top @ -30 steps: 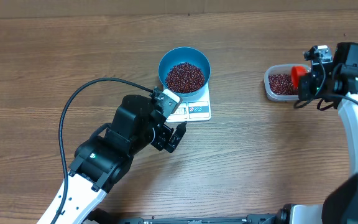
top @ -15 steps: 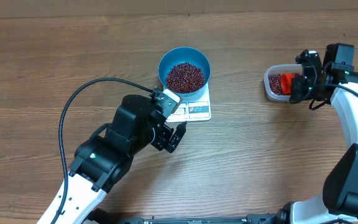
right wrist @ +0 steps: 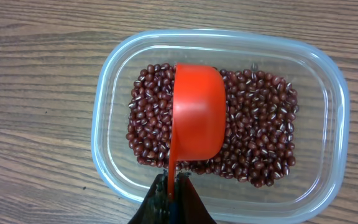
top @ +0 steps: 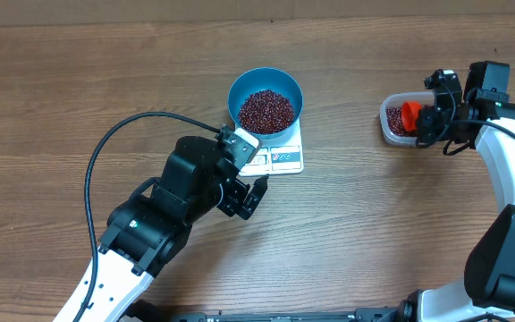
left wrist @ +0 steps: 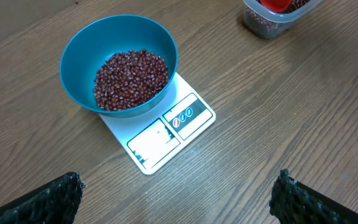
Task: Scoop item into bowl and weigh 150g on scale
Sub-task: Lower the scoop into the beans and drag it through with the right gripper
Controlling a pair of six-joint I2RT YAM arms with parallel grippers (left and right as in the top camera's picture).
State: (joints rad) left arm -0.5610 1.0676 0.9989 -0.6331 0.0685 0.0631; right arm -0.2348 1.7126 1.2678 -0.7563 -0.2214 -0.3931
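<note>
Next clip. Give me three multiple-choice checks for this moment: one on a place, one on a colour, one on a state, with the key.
1. The blue bowl stands:
A. on the white scale
B. on a folded cloth
C. on a tray

2. The scoop held by the right gripper is:
A. green
B. red
C. yellow

3. The left gripper is:
A. open and empty
B. shut on the bowl's rim
C. shut on the scoop

Key: A, the bowl covers the scale's far end. B, the right wrist view shows it bright red. A, its fingers stand wide apart with nothing between.
</note>
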